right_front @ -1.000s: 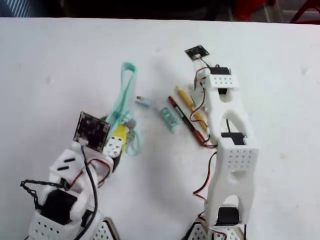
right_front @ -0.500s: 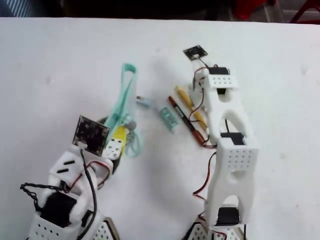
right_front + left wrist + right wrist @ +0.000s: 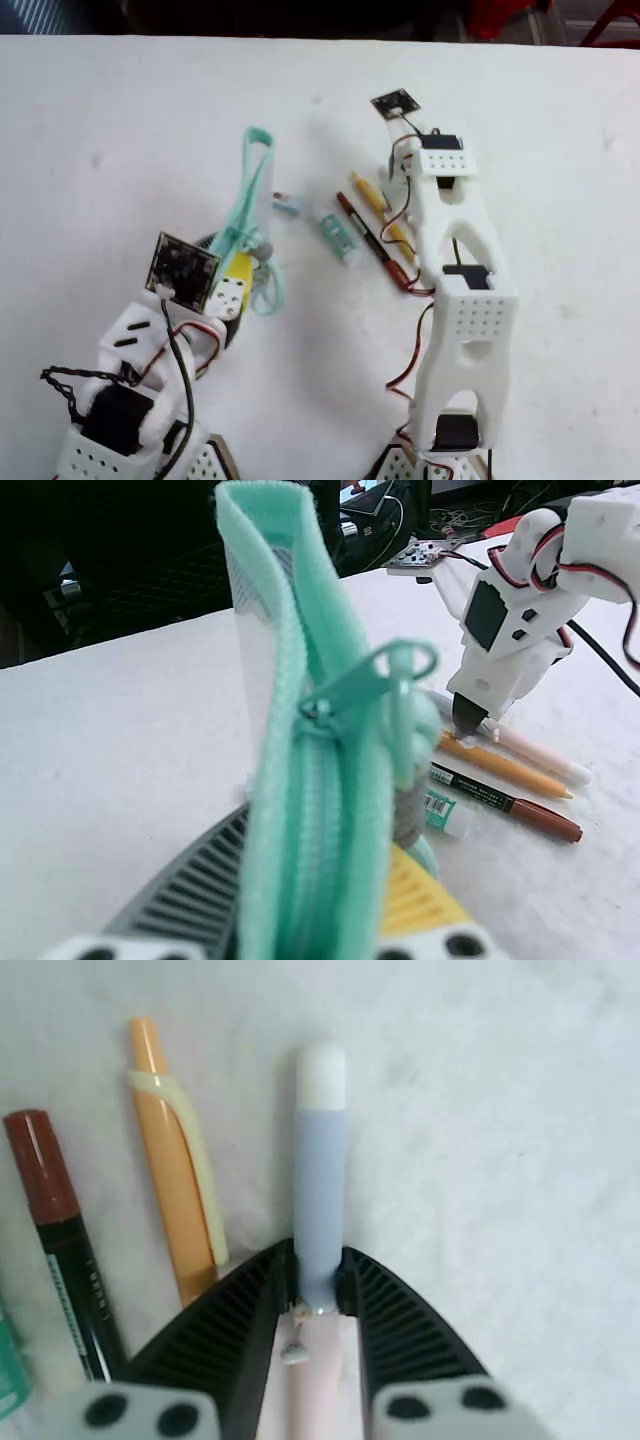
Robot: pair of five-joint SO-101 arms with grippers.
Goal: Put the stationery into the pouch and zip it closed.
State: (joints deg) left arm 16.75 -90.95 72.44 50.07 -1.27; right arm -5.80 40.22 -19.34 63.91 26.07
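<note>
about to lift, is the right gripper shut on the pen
Shut: the right gripper clamps both sides of the pale blue-and-pink pen.

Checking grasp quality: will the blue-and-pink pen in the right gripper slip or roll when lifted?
Probably stiff: the pen lies straight. Its smooth round barrel may pivot or slip in the right gripper, which pinches it at one narrow spot. If dropped on the table, it would likely roll.

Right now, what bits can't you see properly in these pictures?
- Inside the pouch: left wrist view, its own green zipper edge blocks it.
- Pale pen's other end: right wrist view, it runs off the picture's edge between the two claws.
- Small blue thing near the pouch: high view, too small to name.
</note>
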